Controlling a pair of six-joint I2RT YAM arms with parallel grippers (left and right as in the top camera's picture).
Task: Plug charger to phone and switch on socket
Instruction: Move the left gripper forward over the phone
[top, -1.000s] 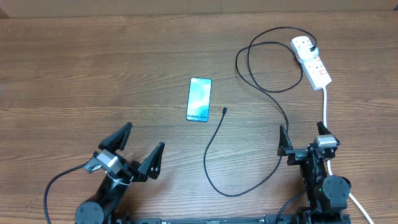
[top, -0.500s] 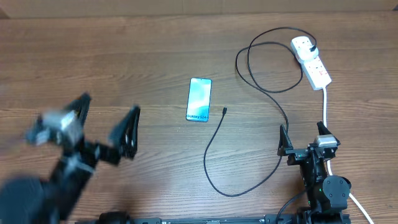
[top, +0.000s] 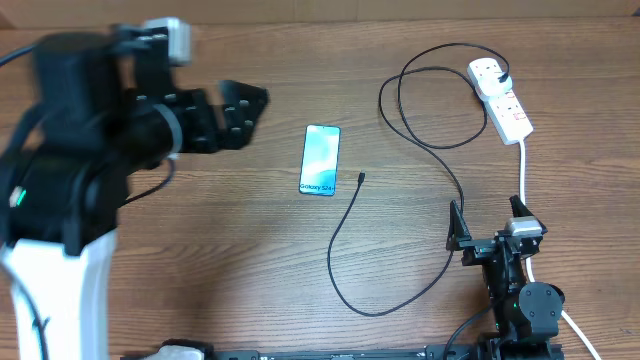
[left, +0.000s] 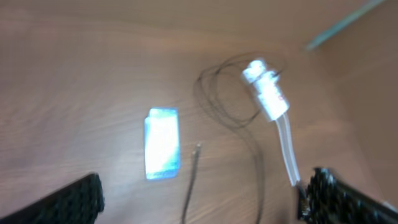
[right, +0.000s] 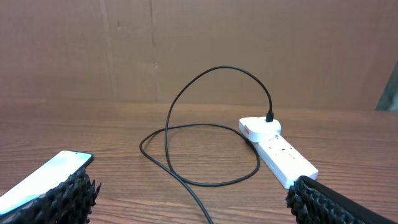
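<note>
The phone (top: 320, 160) lies flat mid-table, screen up; it also shows blurred as the phone (left: 162, 151) and at the left edge as the phone (right: 46, 174). The charger's cable (top: 345, 250) runs from its connector tip (top: 361, 178), just right of the phone, in loops to its plug (top: 503, 80) in the socket (top: 500, 100) at the far right. My left gripper (top: 243, 112) hangs open, high above the table left of the phone, holding nothing. My right gripper (top: 487, 222) stands open near the front right, with the cable (right: 205, 143) and socket (right: 277, 152) ahead of it.
The socket's thick white cord (top: 523, 170) runs toward the front, past the right arm. A brown wall (right: 199, 50) rises behind the wooden table (top: 200, 250). In the blurred left wrist view the socket (left: 266, 96) sits right of the phone.
My left arm has lifted from the near left of the table and swung up and toward the back, its gripper still open. The right arm, phone, cable and socket have not moved.
</note>
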